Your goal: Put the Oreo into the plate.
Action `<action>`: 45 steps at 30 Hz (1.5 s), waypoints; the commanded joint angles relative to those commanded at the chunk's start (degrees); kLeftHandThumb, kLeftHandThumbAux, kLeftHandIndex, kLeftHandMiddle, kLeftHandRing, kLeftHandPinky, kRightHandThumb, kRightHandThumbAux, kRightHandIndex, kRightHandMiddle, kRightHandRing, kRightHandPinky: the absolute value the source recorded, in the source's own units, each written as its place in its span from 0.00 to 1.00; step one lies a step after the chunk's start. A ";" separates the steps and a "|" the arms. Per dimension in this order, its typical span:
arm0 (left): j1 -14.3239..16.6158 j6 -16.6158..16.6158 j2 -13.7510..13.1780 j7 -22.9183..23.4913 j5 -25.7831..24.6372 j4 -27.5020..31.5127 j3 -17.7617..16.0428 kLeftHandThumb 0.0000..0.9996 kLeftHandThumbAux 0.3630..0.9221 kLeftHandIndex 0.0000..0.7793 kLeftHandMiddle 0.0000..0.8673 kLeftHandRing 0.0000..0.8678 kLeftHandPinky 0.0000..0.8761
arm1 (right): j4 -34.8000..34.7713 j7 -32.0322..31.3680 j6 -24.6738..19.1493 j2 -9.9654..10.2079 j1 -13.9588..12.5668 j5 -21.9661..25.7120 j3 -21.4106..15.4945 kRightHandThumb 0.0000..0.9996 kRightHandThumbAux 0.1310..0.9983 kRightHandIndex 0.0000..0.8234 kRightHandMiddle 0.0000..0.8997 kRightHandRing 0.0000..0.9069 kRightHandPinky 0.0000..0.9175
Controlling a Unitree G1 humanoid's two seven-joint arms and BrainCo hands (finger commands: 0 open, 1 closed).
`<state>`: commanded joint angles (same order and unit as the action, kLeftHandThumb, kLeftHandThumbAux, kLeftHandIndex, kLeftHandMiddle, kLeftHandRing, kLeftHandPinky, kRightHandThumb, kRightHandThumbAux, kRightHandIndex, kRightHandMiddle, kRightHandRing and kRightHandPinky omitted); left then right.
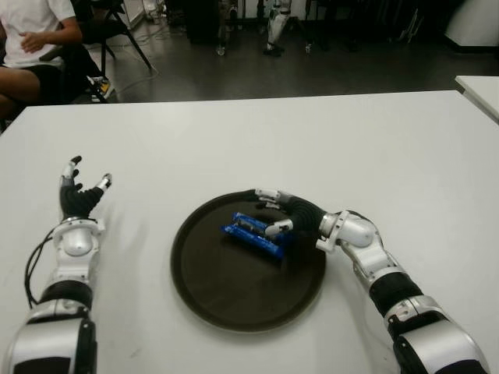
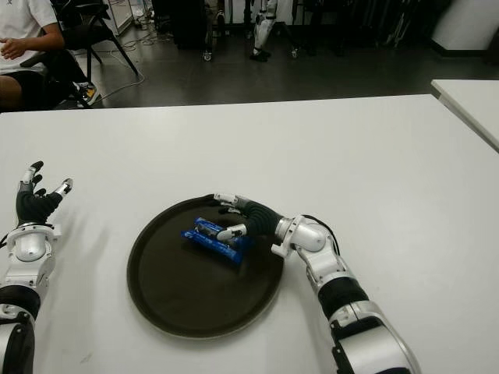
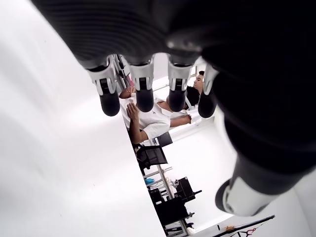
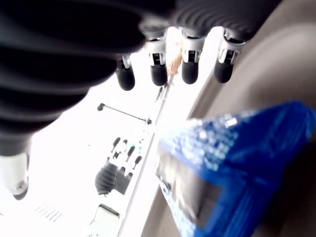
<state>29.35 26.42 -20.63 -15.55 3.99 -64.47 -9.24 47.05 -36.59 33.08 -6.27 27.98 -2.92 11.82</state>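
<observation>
Lying flat inside the round dark-brown plate [image 1: 234, 304], slightly right of the plate's centre in the eye views, the blue foil-wrapped Oreo packet [image 1: 253, 234] appears already delivered. Judged from its crinkled, glossy wrapper, the packet is light, slippery and yielding at the film, with brittle biscuits inside; a firm squeeze could crack them. The long edges across its narrow width look like the soundest place for any hold, with pressure kept light.

The right hand [image 1: 284, 214] is reached in over the right rim of the plate, palm low, fingers extended above and past the packet, the thumb [image 1: 277, 228] beside its near end. In the right wrist view the four fingertips [image 4: 190, 73] stand straight and spread, clear of the blue wrapper [image 4: 237, 163], so the hand is judged released and holding nothing. Whether the thumb touches the packet cannot be told.

The left hand [image 1: 80, 195] shows at the far left of the frame, well apart from the plate, over the white table [image 1: 312, 132], fingers raised and spread, empty.
</observation>
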 joint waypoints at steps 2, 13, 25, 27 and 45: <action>-0.01 -0.11 -0.10 0.01 0.08 -0.07 0.06 0.00 0.69 0.00 0.00 0.00 0.00 | 0.21 0.55 0.70 -0.03 -0.02 -0.01 -0.06 0.00 0.46 0.00 0.00 0.00 0.02; -0.06 0.07 -0.22 0.14 0.03 -0.39 0.27 0.00 0.67 0.00 0.00 0.00 0.00 | 2.16 5.97 6.51 1.53 -0.15 1.38 -2.83 0.00 0.50 0.00 0.00 0.00 0.00; 0.00 0.51 0.37 0.51 -1.12 -0.42 -0.60 0.00 0.67 0.00 0.00 0.00 0.00 | 10.98 45.62 23.62 4.61 2.98 -9.66 -10.65 0.00 0.70 0.00 0.00 0.00 0.01; 0.04 0.37 0.40 0.44 -1.09 -0.48 -0.66 0.00 0.67 0.00 0.00 0.00 0.00 | 11.53 50.97 24.25 4.38 3.27 -12.19 -10.71 0.00 0.71 0.00 0.00 0.00 0.02; -0.36 -0.44 0.40 -0.43 -0.39 0.38 -0.45 0.00 0.63 0.00 0.00 0.00 0.00 | 21.47 68.21 19.09 0.46 11.14 -14.82 -12.41 0.00 0.77 0.00 0.00 0.00 0.01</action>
<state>28.99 25.98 -20.23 -15.98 3.60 -64.09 -9.69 68.53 31.62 52.17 -5.81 39.12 -17.73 -0.59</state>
